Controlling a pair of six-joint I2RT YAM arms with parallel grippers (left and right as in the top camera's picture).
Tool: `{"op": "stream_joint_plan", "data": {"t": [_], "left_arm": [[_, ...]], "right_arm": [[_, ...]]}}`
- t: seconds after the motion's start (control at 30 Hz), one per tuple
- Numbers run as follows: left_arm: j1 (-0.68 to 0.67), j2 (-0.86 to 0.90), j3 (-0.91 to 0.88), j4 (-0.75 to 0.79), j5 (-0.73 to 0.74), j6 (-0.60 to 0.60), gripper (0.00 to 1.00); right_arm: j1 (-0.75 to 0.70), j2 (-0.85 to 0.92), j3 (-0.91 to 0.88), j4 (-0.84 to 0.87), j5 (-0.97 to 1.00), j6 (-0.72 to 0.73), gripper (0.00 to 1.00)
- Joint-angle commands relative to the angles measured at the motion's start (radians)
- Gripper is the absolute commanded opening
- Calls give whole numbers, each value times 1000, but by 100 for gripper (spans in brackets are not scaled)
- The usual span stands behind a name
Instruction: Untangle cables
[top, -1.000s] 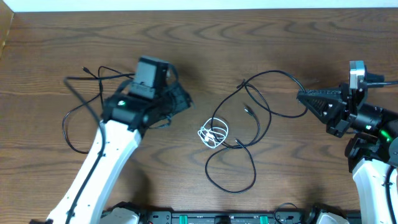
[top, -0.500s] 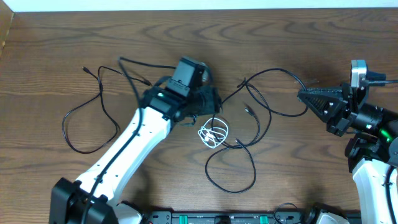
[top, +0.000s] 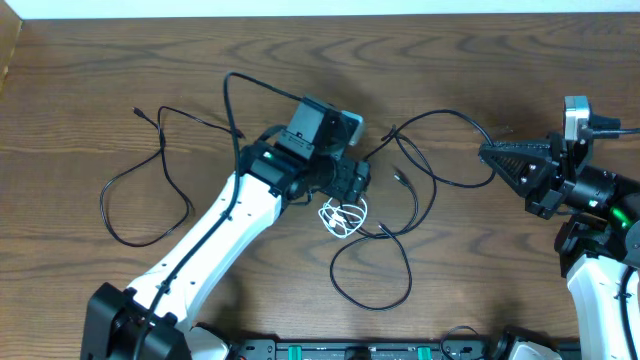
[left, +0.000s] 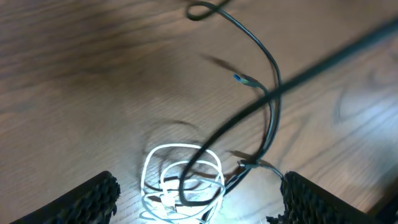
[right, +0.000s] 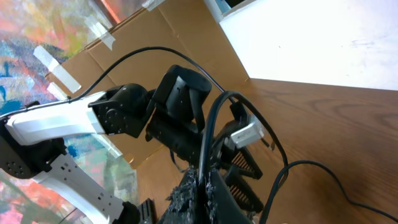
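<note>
The left end effector, fingers spread and empty, hangs over the limp, light white cable coiled right beneath it, a springy black cable seemingly threaded through, so I'd pinch the white coil's outer loop.

L long cable; short cable ctr, touching R long cable.

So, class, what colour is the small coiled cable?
The coiled cable is white, clearest in the left wrist view.
</note>
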Motion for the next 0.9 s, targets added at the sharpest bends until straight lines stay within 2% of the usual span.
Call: {"op": "stream_joint_plan", "data": {"t": [0.0,0.2,0.3,0.5,0.63,0.7,0.77,0.8,0.87], "left_arm": [[-19,3,8,-2,2,72,84],[-19,8,-22,-2,2,77,86],[-19,23,-24,-3,2,77,76],[-27,56,-24,-2,14,77,72],[-47,80,-24,9,17,77,62],[-53,90,-24,14,16,77,54],[-53,100,-24,18,17,77,41],[-52,106,-24,17,16,77,26],[-52,117,-24,19,17,77,15]], "right_arm": [[-7,5,10,3,20,13,1],[-7,5,10,4,23,15,1],[-7,5,10,4,36,37,1],[-7,5,10,5,62,85,1],[-7,5,10,8,69,117,1],[-7,5,10,8,69,130,1],[-7,5,10,8,69,138,1],[-7,5,10,8,69,138,1],[-7,5,10,8,69,138,1]]}}
